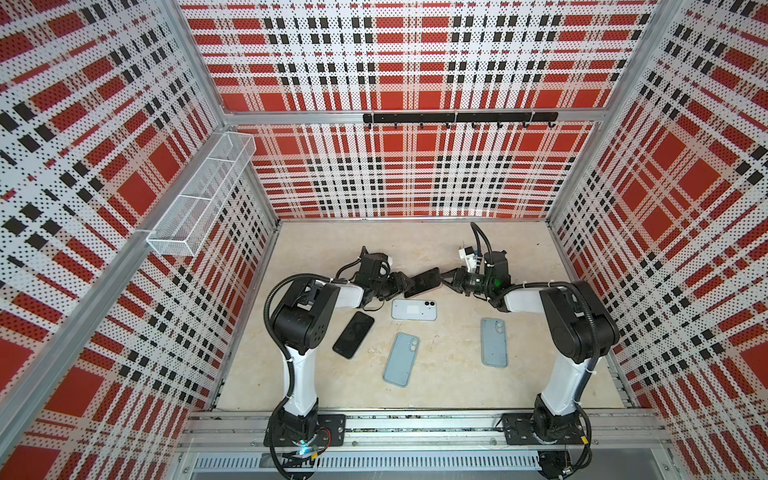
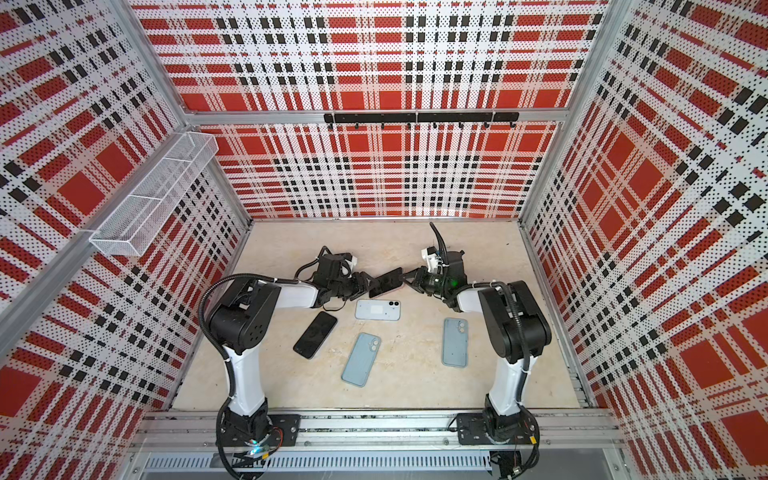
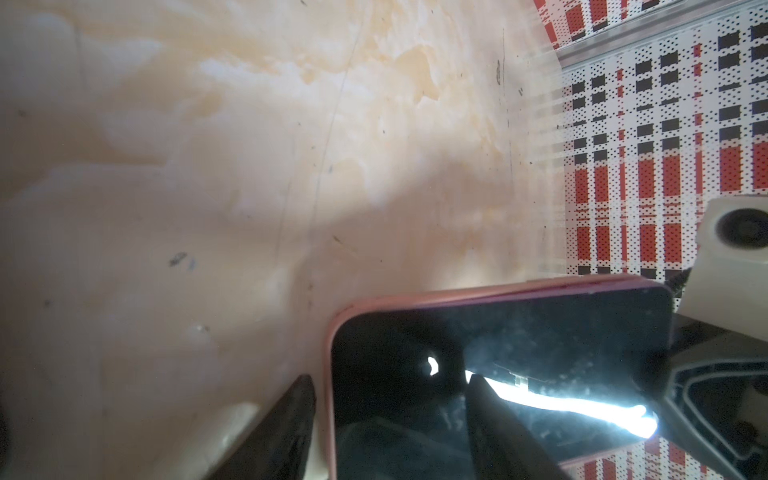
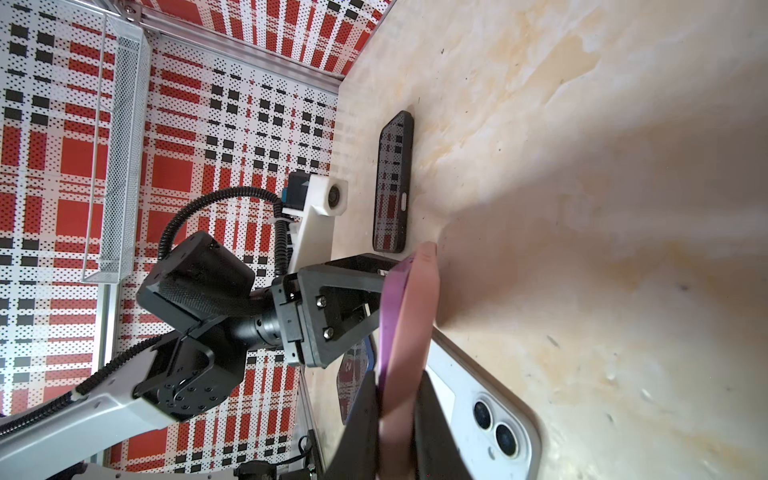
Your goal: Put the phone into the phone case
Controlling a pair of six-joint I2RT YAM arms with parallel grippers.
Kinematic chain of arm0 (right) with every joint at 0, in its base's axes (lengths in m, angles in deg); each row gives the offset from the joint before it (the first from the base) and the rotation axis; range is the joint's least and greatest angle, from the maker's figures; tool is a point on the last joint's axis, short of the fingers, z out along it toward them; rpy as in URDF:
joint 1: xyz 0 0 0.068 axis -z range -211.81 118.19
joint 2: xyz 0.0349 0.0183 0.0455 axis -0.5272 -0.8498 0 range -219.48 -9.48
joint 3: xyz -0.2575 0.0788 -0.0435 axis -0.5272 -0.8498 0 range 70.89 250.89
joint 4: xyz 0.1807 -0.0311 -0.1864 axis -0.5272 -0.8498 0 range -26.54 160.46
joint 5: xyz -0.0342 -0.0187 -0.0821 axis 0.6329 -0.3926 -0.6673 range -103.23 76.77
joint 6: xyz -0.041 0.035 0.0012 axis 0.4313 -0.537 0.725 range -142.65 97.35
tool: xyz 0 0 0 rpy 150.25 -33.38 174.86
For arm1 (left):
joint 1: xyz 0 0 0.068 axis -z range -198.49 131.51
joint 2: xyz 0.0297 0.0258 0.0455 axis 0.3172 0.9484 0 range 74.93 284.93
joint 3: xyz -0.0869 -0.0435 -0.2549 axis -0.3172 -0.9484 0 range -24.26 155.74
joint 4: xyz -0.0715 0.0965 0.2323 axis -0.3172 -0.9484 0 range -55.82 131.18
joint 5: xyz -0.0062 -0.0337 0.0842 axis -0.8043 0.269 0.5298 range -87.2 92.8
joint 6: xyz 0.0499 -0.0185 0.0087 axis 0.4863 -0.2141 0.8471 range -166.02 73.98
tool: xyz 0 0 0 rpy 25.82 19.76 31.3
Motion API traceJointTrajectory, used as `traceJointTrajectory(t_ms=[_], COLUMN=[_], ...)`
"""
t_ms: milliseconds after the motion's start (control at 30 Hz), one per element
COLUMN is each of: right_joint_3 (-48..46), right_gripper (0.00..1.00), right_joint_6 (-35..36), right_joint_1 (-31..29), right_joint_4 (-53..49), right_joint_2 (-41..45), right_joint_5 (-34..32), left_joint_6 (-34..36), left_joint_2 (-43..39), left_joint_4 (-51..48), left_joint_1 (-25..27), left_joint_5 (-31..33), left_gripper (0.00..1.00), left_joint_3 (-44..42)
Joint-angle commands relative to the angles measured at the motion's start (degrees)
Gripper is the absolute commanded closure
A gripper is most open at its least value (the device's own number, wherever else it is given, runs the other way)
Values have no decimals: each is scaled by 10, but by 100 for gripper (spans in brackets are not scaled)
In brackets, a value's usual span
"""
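A phone (image 1: 424, 281) with a dark screen and a pink rim hangs above the floor between both arms. My right gripper (image 1: 446, 279) is shut on its right end; in the right wrist view both fingers press the pink edge (image 4: 409, 332) flat between them. My left gripper (image 1: 405, 286) stands open round the other end. In the left wrist view one finger (image 3: 291, 415) sits just clear of the pink rim and the other lies over the screen (image 3: 519, 340). Two light blue phone cases (image 1: 401, 359) (image 1: 493, 341) lie on the floor nearer the arm bases.
A black phone (image 1: 353, 334) lies screen up on the left. A pale blue phone (image 1: 414, 309) lies face down right under the held one. A wire basket (image 1: 199, 195) hangs on the left wall, a hook rail (image 1: 459, 117) on the back wall.
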Motion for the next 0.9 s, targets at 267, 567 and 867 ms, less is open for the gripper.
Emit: traceJointTrajectory(t_ms=[267,567,867], right_joint_3=[33,31,39], right_gripper=[100,100,100], right_joint_6=[63,29,-70], right_joint_1=[7,34,50], right_joint_4=[-41,-13,99], right_joint_2=[75,133,165], right_joint_5=[17,48,131], left_joint_6=[-4,11,32], left_joint_2=[-98,-195,-238], left_joint_4=[-1,-3,-3], left_joint_1=[-32,-63,-53], left_joint_5=[5,-24,-105], left_gripper=[27,14,11], left_joint_3=[-23,-43,-25])
